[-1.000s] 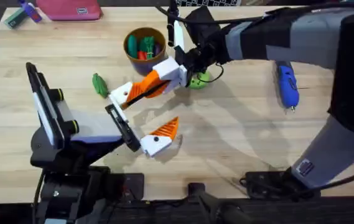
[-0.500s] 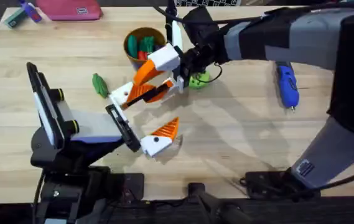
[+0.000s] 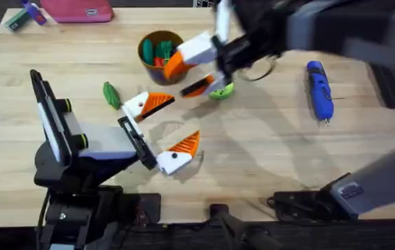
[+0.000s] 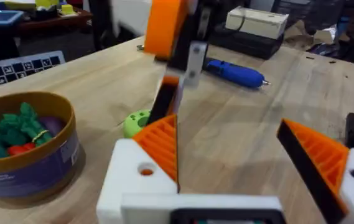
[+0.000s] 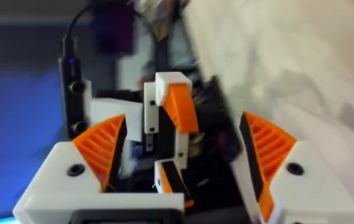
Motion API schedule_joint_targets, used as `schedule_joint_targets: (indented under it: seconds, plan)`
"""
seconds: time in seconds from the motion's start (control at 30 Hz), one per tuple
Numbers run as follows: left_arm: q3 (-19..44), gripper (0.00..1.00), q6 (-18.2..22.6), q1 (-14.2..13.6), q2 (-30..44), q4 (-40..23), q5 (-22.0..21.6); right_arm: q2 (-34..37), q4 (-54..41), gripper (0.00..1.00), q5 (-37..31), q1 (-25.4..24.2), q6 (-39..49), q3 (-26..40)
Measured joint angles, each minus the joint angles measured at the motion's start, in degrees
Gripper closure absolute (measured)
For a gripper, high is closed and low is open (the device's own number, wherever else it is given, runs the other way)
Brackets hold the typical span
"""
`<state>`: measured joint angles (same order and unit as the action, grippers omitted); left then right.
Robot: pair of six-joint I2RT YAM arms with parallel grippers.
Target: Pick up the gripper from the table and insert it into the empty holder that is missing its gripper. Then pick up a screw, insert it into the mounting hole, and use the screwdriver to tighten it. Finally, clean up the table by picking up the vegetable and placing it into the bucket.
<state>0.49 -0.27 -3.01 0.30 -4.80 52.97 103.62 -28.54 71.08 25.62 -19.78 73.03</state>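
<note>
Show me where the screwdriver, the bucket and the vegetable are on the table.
screwdriver (image 3: 318, 89): overhead view, middle of the blue body.
bucket (image 3: 144, 58): overhead view, yellow-orange rim at its left.
vegetable (image 3: 111, 95): overhead view, middle of the dark green piece.

Two robot arms share one look: white plastic finger blocks carrying orange ribbed wedge pads with dark edges on the left gripper (image 3: 159, 132) and the right gripper (image 3: 196, 68). A round screw hole marks each white block. Links are black and grey; black cables trail along the right arm.
</note>
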Motion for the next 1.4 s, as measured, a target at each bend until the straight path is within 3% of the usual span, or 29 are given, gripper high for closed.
schedule_joint_targets:
  seconds: [0.13, 0.23, 0.4, 0.57, 0.83, 1.2, 1.4]
  plan:
    - [0.0, 0.016, 0.0, 0.0, 0.0, 0.0, 0.0, -8.9, -13.3, 0.010, -14.9, -4.4, 2.8, 2.5]
    - [0.0, 0.015, 0.0, 0.0, 0.0, 0.0, 0.0, -11.6, -24.2, 0.009, -28.7, -5.5, 4.2, 7.5]
    - [0.0, 0.016, 0.0, 0.0, 0.0, 0.0, 0.0, -10.2, -36.4, 0.043, -49.4, -3.4, 5.1, 16.6]
    - [0.0, 0.013, 0.0, 0.0, 0.0, 0.0, 0.0, -4.4, -42.7, 0.078, -62.5, 0.0, 2.0, 24.8]
    - [0.0, 0.014, 0.0, 0.0, 0.0, 0.0, 0.0, 7.3, -45.2, 0.148, -70.2, 1.5, -5.6, 32.1]
    - [0.0, 0.013, 0.0, 0.0, 0.0, 0.0, 0.0, 16.5, -41.7, 0.449, -71.5, 1.7, -10.5, 32.3]
    - [0.0, 0.015, 0.0, 0.0, 0.0, 0.0, 0.0, 19.7, -38.5, 0.510, -71.7, 1.8, -11.0, 32.3]
